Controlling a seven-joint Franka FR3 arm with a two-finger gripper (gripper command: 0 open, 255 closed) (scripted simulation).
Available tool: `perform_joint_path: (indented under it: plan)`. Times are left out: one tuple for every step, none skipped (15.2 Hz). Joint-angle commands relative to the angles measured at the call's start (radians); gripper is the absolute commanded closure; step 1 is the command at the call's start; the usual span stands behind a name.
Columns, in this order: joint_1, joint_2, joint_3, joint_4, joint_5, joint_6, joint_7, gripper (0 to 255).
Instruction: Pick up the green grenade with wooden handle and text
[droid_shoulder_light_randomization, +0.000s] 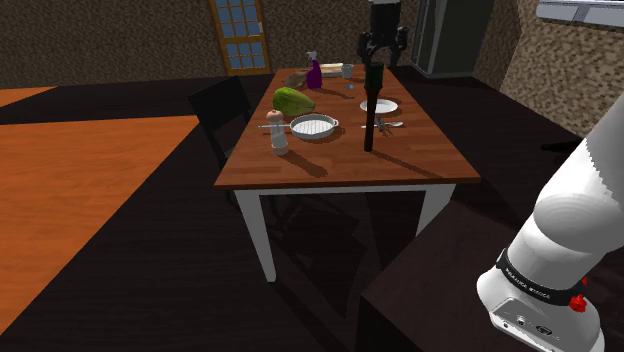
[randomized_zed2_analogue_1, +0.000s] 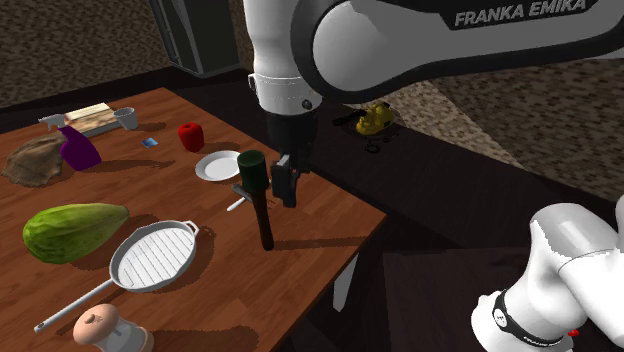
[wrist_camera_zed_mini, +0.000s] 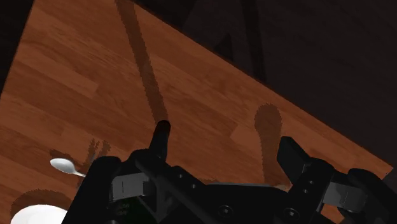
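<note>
**Grenade beside the gap, not clamped**

Grenade (randomized_zed2_analogue_1: 252, 168) stands upright on its handle tip, head level with the claw (randomized_zed2_analogue_1: 266, 192) and hugging one finger. Jaws apart, nothing gripped. Risk we see: closing off-centre shoves the top-heavy head, it pivots on the table (randomized_zed2_analogue_1: 330, 215) and topples out under the claw.

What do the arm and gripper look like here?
Arm: glossy white rounded links, dark joints, pale FRANKA EMIKA lettering. A black ring with small white text wraps the lower link, red dot beside it. Gripper: all black, boxy, two fingers.
</note>
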Motion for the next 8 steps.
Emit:
perform_joint_path:
  plan:
    - [-0.012,0.069,-0.013,0.081,0.003,-0.005,0.009,0]
    - [-0.018,0.104,-0.019,0.123,0.006,-0.009,0.012,0]
    - [-0.025,0.139,-0.026,0.167,0.009,-0.014,0.015,0]
    - [-0.033,0.176,-0.032,0.213,0.013,-0.020,0.019,0]
    - [-0.041,0.212,-0.039,0.261,0.017,-0.028,0.021,0]
    - [-0.049,0.250,-0.045,0.311,0.022,-0.038,0.024,0]
    - [-0.058,0.289,-0.051,0.364,0.028,-0.049,0.027,0]
    - [-0.068,0.329,-0.057,0.420,0.034,-0.061,0.030,0]
